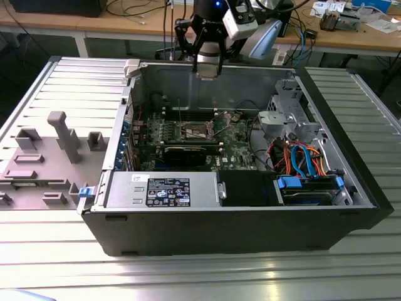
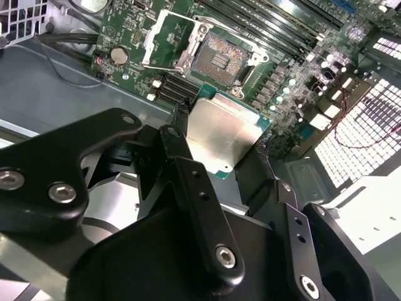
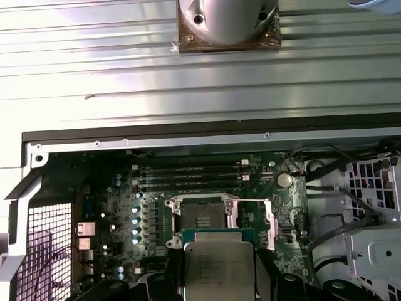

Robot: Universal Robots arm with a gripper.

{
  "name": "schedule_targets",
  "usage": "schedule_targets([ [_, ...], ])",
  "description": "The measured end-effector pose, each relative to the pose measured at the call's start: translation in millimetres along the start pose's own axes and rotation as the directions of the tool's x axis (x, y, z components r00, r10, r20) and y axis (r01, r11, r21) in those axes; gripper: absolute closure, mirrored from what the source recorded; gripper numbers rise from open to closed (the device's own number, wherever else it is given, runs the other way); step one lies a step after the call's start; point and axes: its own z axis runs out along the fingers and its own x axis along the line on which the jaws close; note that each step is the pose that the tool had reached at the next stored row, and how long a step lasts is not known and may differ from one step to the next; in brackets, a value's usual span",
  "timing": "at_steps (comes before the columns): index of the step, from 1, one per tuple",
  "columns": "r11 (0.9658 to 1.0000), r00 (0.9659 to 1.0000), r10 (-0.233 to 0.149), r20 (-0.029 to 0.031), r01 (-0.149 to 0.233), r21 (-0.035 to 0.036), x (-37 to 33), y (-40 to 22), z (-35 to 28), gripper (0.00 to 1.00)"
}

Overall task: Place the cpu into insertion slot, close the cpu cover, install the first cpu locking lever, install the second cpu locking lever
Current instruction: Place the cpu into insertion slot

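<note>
Reading from the exterior view's left, we list first a grey moulded fixture tray with upright blocks, set on the ribbed metal table. Next comes a dark, open computer case lying on its side, its green circuit board exposed. On that board sits the square, silver-rimmed insertion slot, its dark centre bare, with the thin silvery cpu cover standing open beside it. Above the case we log the black gripper, jaws closed onto opposite edges of the small, flat, silver-topped cpu, which is held clear of the slot. Rightmost are blue and orange cables by a grey metal drive cage.
</note>
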Motion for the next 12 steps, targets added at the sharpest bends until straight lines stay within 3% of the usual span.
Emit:
schedule_targets([
  [5,0.9995,0.9995,0.031,0.0029,-0.031,-0.0009,2.1,0.4,1.3,0.45],
  [8,0.9976,0.9976,0.069,0.0061,-0.069,-0.0015,2.2,0.7,2.5,0.45],
  [9,0.9956,0.9956,0.094,0.0081,-0.094,-0.0019,2.2,0.6,3.0,0.45],
  [12,0.9952,0.9952,0.098,0.0086,-0.098,-0.0023,2.2,0.6,3.1,0.45],
])
